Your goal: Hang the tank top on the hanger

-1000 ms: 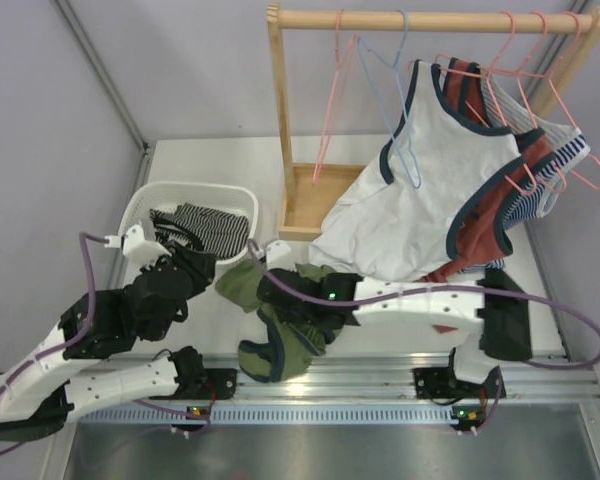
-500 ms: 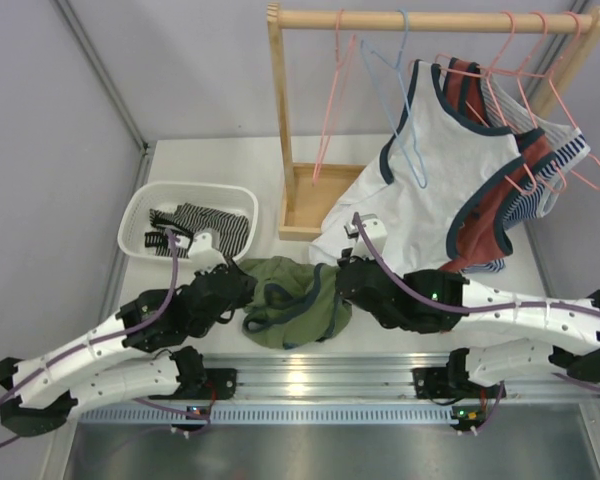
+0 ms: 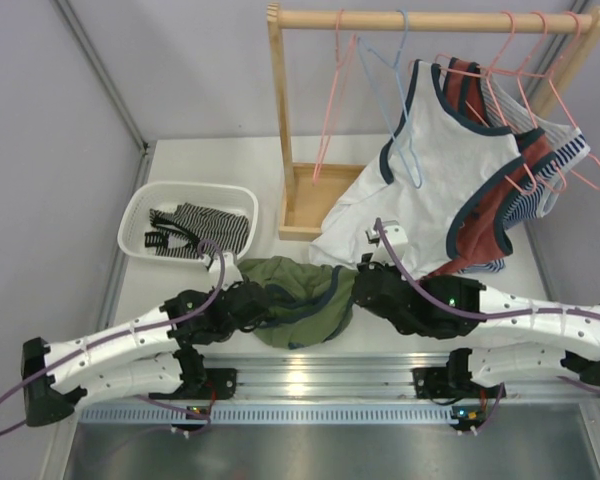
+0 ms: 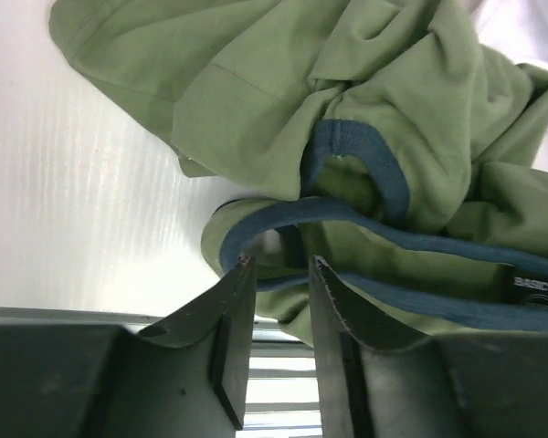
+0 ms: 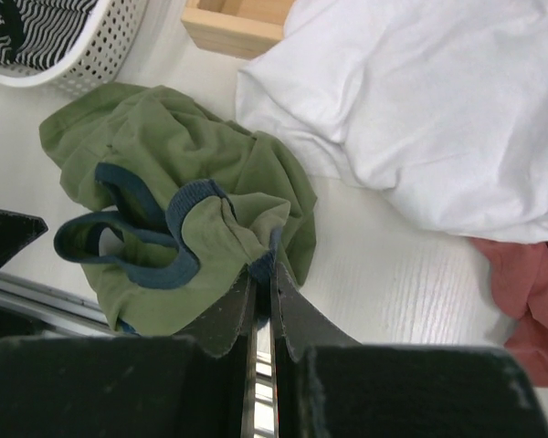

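Note:
The olive-green tank top (image 3: 302,302) with navy trim lies bunched on the table near the front edge, between both grippers. It also shows in the left wrist view (image 4: 347,100) and the right wrist view (image 5: 164,137). My left gripper (image 4: 281,262) is open at the top's left side (image 3: 265,302), with a loop of navy trim just past its tips. My right gripper (image 5: 263,266) is shut on a fold of navy trim at the top's right edge (image 3: 354,290). The light-blue wire hanger (image 3: 398,140) hangs empty on the wooden rail.
A white basket (image 3: 140,205) holding a striped garment stands back left. The wooden rack (image 3: 275,120) carries pink hangers (image 3: 330,110), a white navy-trimmed top (image 3: 420,190) and red and striped garments. The white top drapes onto the table (image 5: 420,100).
The tank top, earlier lifted in a clump near the front rail, now lies bunched on the table. The left gripper has moved right up to it. The right gripper has shifted right, still gripping.

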You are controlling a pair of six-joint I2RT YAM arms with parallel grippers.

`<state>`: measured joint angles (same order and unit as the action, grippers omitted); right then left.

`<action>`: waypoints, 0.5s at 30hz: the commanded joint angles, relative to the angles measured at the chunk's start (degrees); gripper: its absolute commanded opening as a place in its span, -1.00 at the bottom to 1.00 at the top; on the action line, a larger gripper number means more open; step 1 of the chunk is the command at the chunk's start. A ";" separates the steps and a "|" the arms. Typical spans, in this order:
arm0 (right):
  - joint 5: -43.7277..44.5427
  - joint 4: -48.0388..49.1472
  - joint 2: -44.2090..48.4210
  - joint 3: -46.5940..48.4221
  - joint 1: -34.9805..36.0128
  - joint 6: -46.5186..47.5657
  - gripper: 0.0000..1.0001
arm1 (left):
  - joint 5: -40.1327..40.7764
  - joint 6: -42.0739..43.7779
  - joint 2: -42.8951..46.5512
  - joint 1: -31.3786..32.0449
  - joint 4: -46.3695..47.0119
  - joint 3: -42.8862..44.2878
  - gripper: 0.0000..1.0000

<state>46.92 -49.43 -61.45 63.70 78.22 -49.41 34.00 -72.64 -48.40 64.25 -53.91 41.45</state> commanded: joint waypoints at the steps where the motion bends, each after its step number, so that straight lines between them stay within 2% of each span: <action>1: 1.60 -0.84 2.74 -1.03 0.36 -1.57 -1.00 | 0.99 -1.02 -2.21 0.18 1.51 -0.49 -0.26; 6: 1.60 -1.20 4.58 -2.62 0.10 -2.01 -1.00 | -0.86 -0.74 -7.58 0.18 3.46 -1.64 -0.13; 15: 0.98 -1.02 6.61 -4.55 -0.43 -2.01 -1.00 | -0.95 -1.27 -13.99 0.18 6.19 -3.22 -0.11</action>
<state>46.81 -50.43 -56.40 59.22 78.02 -50.83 33.17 -73.01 -61.67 64.25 -50.19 38.96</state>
